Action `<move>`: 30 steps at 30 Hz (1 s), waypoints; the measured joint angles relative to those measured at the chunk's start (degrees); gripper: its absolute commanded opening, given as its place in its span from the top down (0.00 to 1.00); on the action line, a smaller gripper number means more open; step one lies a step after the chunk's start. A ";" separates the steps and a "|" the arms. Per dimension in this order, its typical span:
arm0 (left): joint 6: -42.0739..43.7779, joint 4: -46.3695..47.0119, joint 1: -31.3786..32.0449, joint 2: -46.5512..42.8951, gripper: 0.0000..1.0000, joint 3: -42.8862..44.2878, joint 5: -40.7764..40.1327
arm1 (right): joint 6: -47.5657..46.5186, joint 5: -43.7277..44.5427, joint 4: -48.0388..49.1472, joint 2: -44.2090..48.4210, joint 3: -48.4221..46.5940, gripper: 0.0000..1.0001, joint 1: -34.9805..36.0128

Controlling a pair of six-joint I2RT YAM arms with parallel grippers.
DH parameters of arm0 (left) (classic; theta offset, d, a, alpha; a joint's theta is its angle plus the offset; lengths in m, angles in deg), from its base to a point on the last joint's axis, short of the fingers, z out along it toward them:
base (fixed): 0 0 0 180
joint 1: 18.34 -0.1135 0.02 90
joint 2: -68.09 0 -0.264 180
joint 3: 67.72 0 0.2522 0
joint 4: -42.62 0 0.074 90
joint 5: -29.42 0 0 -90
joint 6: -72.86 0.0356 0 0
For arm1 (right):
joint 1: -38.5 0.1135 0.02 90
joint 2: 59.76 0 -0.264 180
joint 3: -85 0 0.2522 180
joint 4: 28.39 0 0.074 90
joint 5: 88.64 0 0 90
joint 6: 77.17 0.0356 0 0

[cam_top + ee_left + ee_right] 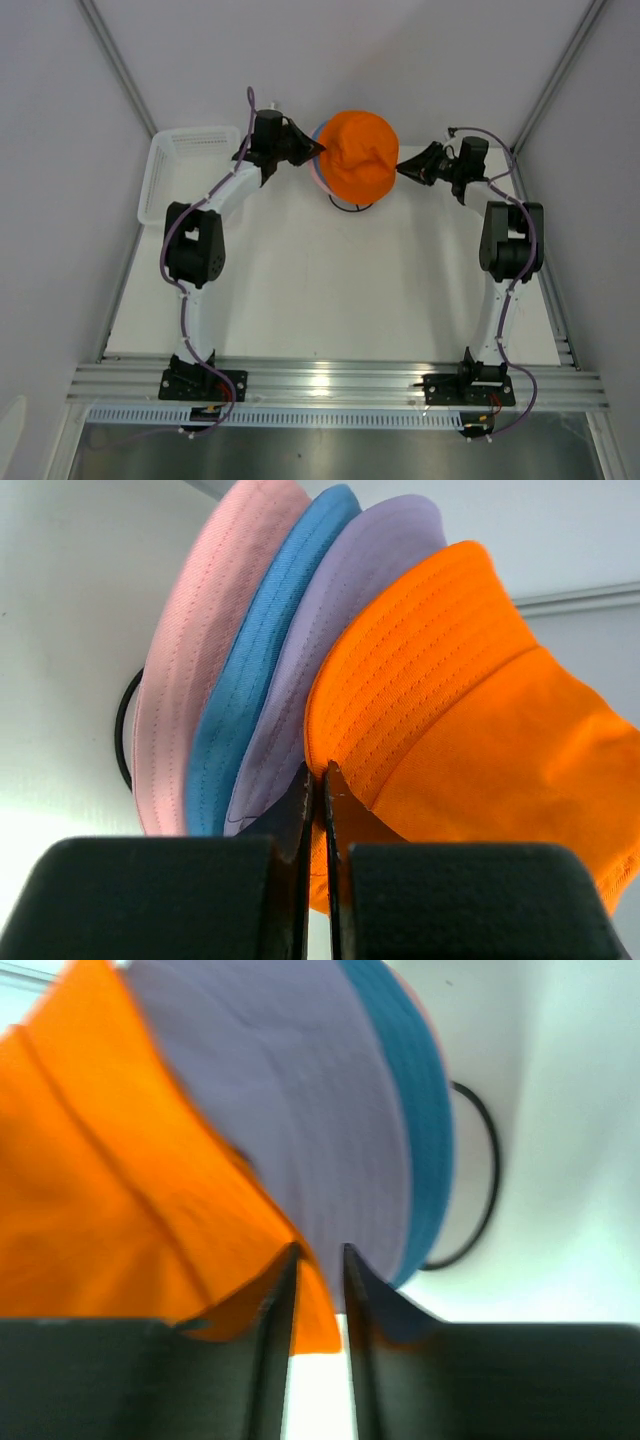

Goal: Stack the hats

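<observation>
While the white mesh basket (158, 180) sits well off to the left of the black wire stand (352, 205), everything else is gathered on the stand itself. Just left of the stand, the left gripper (317, 772) reaches in at the stack's edge. Its jaws are pressed almost together, and the rim of the orange hat's brim is pinched between them.

On the stand the four hats are nested one over another. The pink hat (190, 680) is closest to the wire ring. Next come the blue hat (255, 670) and the lavender hat (350, 610), and the orange hat (360, 155) is outermost. From overhead the orange crown covers nearly everything, rumpled on top, with only thin slivers of the paler brims peeking out on the stand's left side. The ring of the stand shows under the stack at its near edge.

Just right of the stand, the right gripper (318, 1252) meets the opposite side of the brims. Its jaws stand a narrow way apart, with a fold of orange fabric lying between them. That view is blurred, so I can't tell whether it is gripping or has let go.
</observation>
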 measured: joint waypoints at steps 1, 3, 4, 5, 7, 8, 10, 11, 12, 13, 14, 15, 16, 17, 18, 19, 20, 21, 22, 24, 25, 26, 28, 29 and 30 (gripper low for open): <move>0.04 -0.59 0.00 0.00 0.99 0.11 -0.31 | -0.22 0.04 -0.26 -0.44 0.00 0.96 0.00; 0.20 -1.16 0.00 0.00 0.99 0.26 -0.72 | -0.61 0.20 -0.57 -1.42 0.00 1.00 0.00; 0.35 -1.44 0.00 0.00 0.99 0.31 -0.87 | -0.39 0.35 -0.61 -1.90 0.00 1.00 0.07; 0.39 -1.73 0.00 0.00 0.99 0.33 -1.05 | -0.26 0.46 -0.63 -2.43 0.00 0.99 0.11; 0.46 -2.23 0.00 0.00 0.99 0.33 -1.22 | 0.52 0.46 -0.13 -3.13 0.00 0.82 0.28; 0.57 -2.36 0.00 0.00 0.99 0.33 -1.25 | 1.11 0.39 0.17 -3.30 0.00 0.75 0.37; 1.03 -2.43 0.00 0.00 0.99 0.31 -1.27 | 2.23 0.04 2.14 -3.58 0.04 0.58 0.59; 1.40 -2.40 0.00 0.00 0.99 0.33 -1.27 | 2.86 -0.20 3.26 -3.58 0.17 0.54 0.59; 1.55 -2.40 0.00 0.00 0.99 0.31 -1.29 | 3.30 -0.48 4.74 -3.58 0.48 0.52 0.59; 1.88 -2.40 0.00 -0.09 0.99 0.26 -1.38 | 3.61 -0.74 6.25 -3.56 0.83 0.51 0.59; 1.99 -2.32 0.00 -0.17 0.99 0.07 -1.40 | 3.78 -0.87 7.37 -3.56 1.29 0.51 0.55; 2.10 -2.25 -0.02 -0.33 0.99 -0.13 -1.42 | 3.96 -1.01 8.11 -3.54 1.88 0.50 0.42; 2.34 -2.27 -0.02 -0.50 0.99 -0.37 -1.40 | 4.07 -1.14 8.59 -3.45 2.56 0.50 0.17; 2.47 -2.27 -0.02 -0.61 0.99 -0.48 -1.40 | 4.09 -1.22 8.74 -3.43 3.10 0.49 -0.20; 2.54 -2.27 -0.02 -0.66 0.99 -0.50 -1.40 | 4.04 -1.38 8.85 -3.34 3.69 0.49 -0.70; 2.67 -2.27 -0.02 -0.66 0.99 -0.50 -1.40 | 4.04 -1.53 8.85 -3.28 4.07 0.49 -1.16; 2.80 -2.27 -0.02 -0.68 0.99 -0.50 -1.40 | 4.02 -1.66 8.94 -3.08 4.48 0.49 -1.75; 2.86 -2.27 -0.02 -0.68 0.99 -0.50 -1.40 | 3.98 -1.73 9.09 -2.78 4.83 0.49 -2.32; 2.86 -2.27 -0.02 -0.68 0.99 -0.52 -1.40 | 3.91 -1.73 9.18 -2.34 5.16 0.49 -2.73; 2.84 -2.27 -0.02 -0.68 0.99 -0.57 -1.40 | 3.89 -1.62 9.86 -1.09 5.77 0.50 -3.63; 2.84 -2.27 -0.02 -0.68 0.99 -0.57 -1.40 | 3.91 -1.55 10.67 -0.26 6.29 0.50 -3.91; 2.84 -2.27 -0.02 -0.70 0.99 -0.57 -1.40 | 4.17 -1.57 11.72 0.61 6.86 0.50 -4.04; 2.84 -2.27 -0.02 -0.74 0.99 -0.57 -1.38 | 5.33 -1.70 15.89 2.36 8.33 0.46 -4.02; 2.86 -2.29 -0.02 -0.74 0.99 -0.57 -1.38 | 6.19 -1.77 18.38 3.15 9.07 0.45 -3.89; 2.86 -2.29 -0.02 -0.76 0.99 -0.57 -1.38 | 7.19 -1.92 20.98 3.76 9.53 0.42 -3.74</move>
